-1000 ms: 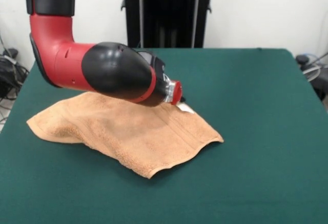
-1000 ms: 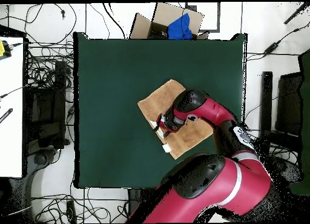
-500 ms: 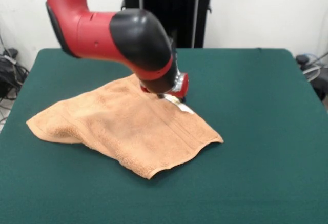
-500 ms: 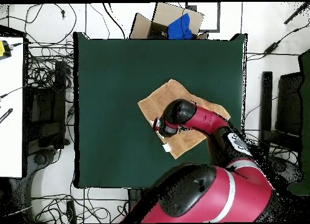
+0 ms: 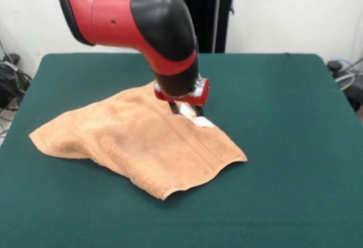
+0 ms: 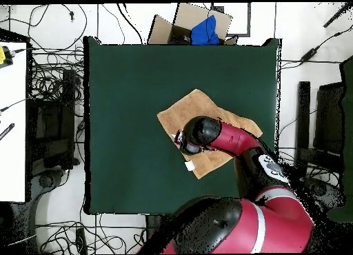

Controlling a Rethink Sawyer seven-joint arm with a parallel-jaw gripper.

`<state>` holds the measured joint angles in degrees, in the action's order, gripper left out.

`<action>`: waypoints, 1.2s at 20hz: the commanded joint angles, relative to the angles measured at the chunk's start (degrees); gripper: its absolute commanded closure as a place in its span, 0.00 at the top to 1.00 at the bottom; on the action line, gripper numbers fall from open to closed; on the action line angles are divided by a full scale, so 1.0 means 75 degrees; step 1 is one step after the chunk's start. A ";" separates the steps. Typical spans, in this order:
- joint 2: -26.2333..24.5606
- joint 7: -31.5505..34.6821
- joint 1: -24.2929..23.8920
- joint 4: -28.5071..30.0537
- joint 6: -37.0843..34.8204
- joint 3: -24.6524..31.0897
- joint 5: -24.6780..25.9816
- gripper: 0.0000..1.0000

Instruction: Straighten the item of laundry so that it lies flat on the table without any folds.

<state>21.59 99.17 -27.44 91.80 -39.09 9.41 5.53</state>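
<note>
The Sawyer arm's gripper (image 5: 187, 110) points down at a slight tilt, fingers fully open, tips at the tagged edge of the orange-tan terry towel (image 5: 142, 143) lying rumpled near the middle of the green table (image 5: 283, 117); a clean grasp likely means closing on that edge beside the white tag (image 5: 202, 122), taking one layer only

One towel, one table, one arm.
A single orange-tan terry towel (image 5: 144, 143) lies on one dark green felt-topped table (image 5: 283, 146); one red and black robot arm (image 5: 142, 26) carries one gripper (image 5: 185, 110); one cardboard box (image 6: 186, 25) stands beyond.
</note>
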 commanded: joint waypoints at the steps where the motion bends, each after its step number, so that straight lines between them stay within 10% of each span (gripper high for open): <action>1: 0.1237 0.1206 0.0197 0.0307 0.0693 -0.0265 0.0035 1.00; 24: 0.2584 0.0462 0.0012 -0.0113 -0.0843 0.0132 -0.0068 1.00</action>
<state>40.76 99.17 -27.79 91.17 -39.12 9.40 5.50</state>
